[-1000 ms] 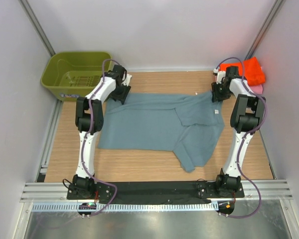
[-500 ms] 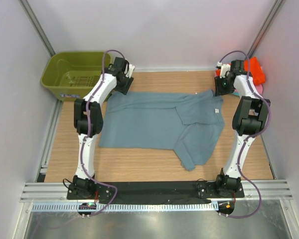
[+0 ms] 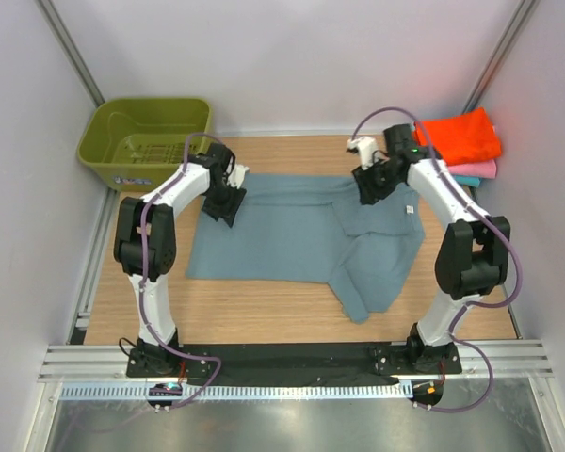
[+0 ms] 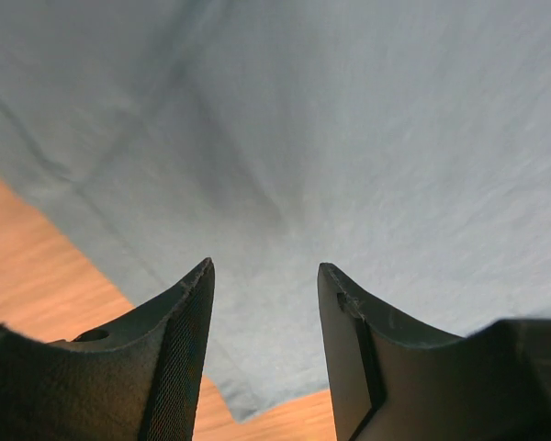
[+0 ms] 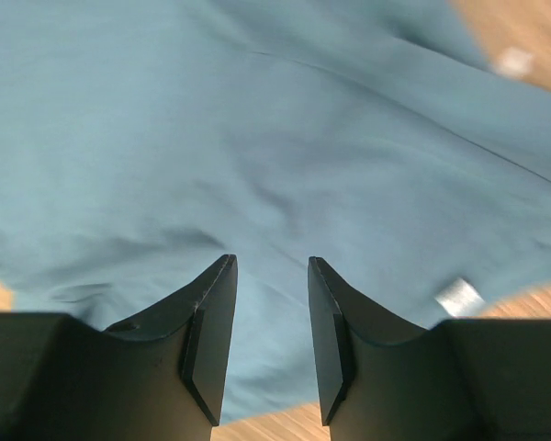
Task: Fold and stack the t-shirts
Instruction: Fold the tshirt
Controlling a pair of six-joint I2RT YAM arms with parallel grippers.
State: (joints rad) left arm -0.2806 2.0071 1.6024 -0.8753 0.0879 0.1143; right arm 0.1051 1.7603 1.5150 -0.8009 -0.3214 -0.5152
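Left gripper [image 3: 224,202] first, from up top: it's down low at the far-left corner of the big blue-grey shirt [image 3: 282,235]. That shirt lies spread out in the middle of the table [image 3: 264,315], neck end to the right & one sleeve poking out toward me. My right gripper [image 3: 372,184] is over the far edge at the neck end. The orange shirt [image 3: 461,137] sits folded on the pink shirt [image 3: 478,169] in the far-right corner. The green basket [image 3: 87,146] is far left.

Left wrist cam: my left gripper [image 4: 264,266] is abt half open w/ nothing pinched. I see only blue cloth past the tips & a bit of wood by the shirt's edge.

Right wrist cam: same thing. My right gripper [image 5: 270,261] is part open, holding nothing, w/ soft wrinkly shirt below it. A small white tag [image 5: 457,297] shows near the edge.

I think the step is to grab the near edge & fold it away from me. To do it well, I prob should:
- go down till both tips touch cloth right at the edge
- pinch w/ both sides at the same time
- lift both the same bit, so the cloth stays tight & flat between them
- bring it over slow & line up the edges, bc a crooked fold makes a wobbly stack
- mind that loose sleeve; it needs tucking in too
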